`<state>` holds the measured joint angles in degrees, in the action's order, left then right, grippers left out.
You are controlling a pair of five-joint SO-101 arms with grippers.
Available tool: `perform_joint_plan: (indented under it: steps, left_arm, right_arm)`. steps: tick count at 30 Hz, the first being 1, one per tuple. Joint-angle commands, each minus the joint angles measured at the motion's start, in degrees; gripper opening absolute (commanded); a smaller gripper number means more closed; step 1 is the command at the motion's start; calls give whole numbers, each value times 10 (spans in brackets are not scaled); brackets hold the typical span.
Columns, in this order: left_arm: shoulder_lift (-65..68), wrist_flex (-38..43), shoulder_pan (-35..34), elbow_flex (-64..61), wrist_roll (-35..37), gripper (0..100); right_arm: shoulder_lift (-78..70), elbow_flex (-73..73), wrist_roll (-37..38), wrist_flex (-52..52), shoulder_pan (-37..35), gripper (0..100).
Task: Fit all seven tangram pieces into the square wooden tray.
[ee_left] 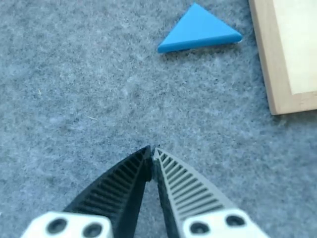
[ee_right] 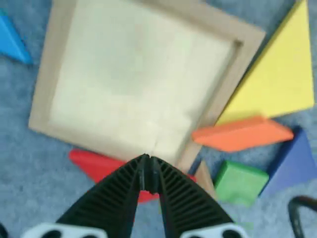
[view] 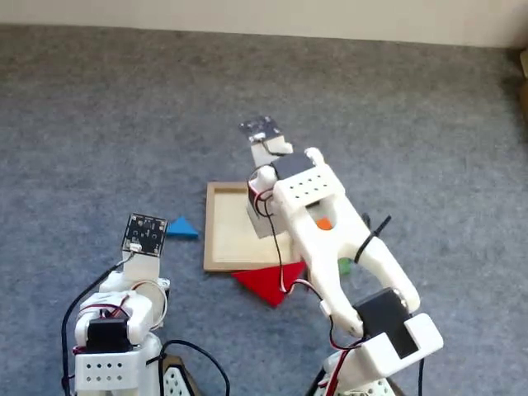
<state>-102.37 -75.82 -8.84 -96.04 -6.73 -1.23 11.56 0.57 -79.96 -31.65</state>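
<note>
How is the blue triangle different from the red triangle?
The red triangle is clearly bigger than the blue triangle. The blue triangle lies by itself on the carpet, apart from the wooden tray, while the red triangle sits close against the tray's edge. Both are flat triangles lying outside the tray.

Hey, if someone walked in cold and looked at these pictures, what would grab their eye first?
The empty square wooden tray at the centre, with the right pincer shut above its near edge. Then the bright pieces outside it: a red triangle at that edge, a light blue triangle to its left, and a yellow triangle, orange piece and green block clustered on its right.
</note>
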Motion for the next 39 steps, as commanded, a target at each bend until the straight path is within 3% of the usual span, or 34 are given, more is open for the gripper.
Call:
perform_joint_plan:
  steps: [1,9,14,20,39]
  left_arm:
    - [-16,-2,-2,-12,5,36]
    - [-16,-2,-2,-12,5,36]
    - [-16,-2,-2,-12,5,36]
    - [-16,-2,-2,-12,5,36]
    - [-16,-2,-2,-12,5,36]
  right_arm:
    - [10,-46,-5,-65,-22,5]
    - [87,96,-5,-31,-62,5]
    - [185,250,-9,57,-92,5]
    - [171,368,-40,183,-91,5]
    - [145,262,-42,273,-35,5]
